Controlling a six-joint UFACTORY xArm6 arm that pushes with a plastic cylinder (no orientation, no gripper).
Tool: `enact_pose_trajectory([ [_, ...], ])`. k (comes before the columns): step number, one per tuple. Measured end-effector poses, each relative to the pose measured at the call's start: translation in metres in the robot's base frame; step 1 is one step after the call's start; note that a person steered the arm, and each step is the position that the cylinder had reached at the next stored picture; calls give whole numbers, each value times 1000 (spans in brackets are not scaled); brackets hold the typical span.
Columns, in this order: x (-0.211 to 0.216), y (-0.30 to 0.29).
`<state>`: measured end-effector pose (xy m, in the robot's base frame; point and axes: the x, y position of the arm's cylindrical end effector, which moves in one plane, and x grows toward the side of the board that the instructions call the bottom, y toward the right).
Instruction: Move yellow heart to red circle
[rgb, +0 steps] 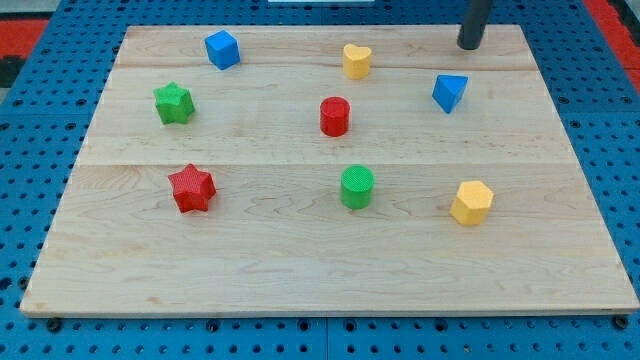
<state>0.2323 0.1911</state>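
A pale wooden board (330, 250) lies on a blue pegboard surface (40, 150), and eight blocks stand on it, two of each colour. Yellow: the yellow heart (357, 61) near the view's top and a yellow hexagon (472, 203) at lower right. Red: the red circle (335, 116) just below the heart but apart from it, and a red star (192, 188). Green: a green star (173, 103) and a green circle (357, 187). Blue: a blue cube (222, 49) and a blue triangle (449, 92). My tip (469, 45), a bare rod holding nothing, is moving at the top edge, well right of the heart, above the triangle.
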Motion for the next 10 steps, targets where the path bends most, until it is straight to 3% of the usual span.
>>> enact_pose_trajectory([
  [2,2,-75],
  [3,17,-111],
  [4,54,-111],
  [5,6,-111],
  [6,11,-170],
  [7,69,-185],
  [8,71,-172],
  [9,21,-163],
  [10,24,-126],
])
